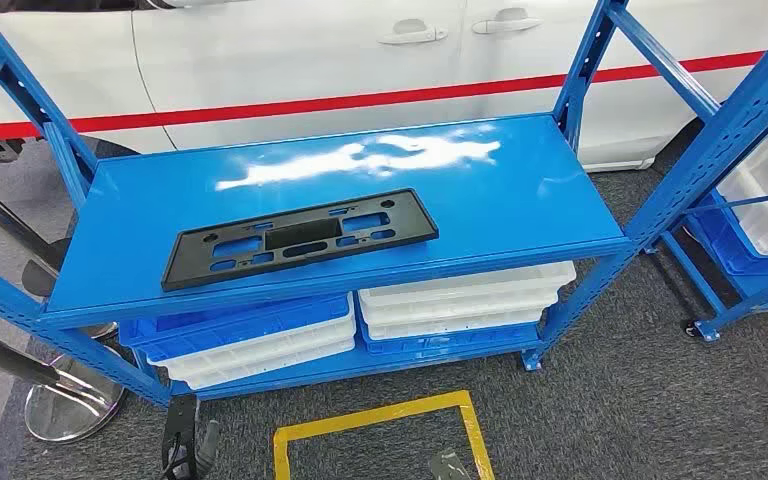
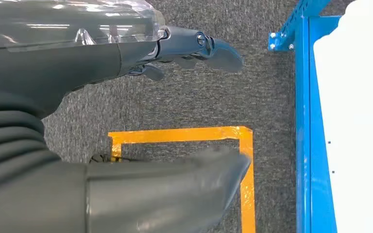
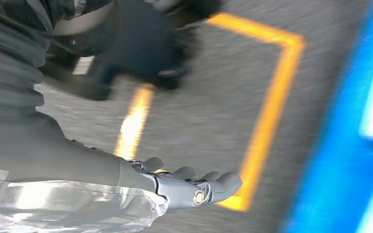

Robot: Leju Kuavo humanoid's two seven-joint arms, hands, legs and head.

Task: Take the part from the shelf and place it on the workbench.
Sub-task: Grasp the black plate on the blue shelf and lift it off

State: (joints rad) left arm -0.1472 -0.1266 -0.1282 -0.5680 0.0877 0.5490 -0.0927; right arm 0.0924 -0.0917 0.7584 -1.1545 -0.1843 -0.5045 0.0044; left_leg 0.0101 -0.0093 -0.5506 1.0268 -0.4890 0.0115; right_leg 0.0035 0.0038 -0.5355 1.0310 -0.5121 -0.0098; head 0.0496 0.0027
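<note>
One black part point(image 1: 300, 238) lies flat on the blue shelf point(image 1: 520, 190).
Stacked trays point(image 1: 460, 300) beneath look empty; left hand point(image 2: 141, 121) and right hand point(image 3: 150, 121) spread, holding nothing.

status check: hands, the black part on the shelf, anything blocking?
Left hand and right hand open, hanging low over the carpet. Black part flat on the blue shelf, near its front edge, untouched. Nothing on it or in front.

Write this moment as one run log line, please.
black plastic part: flat on blue shelf | left hand: open | right hand: open | pickup: not started
</note>
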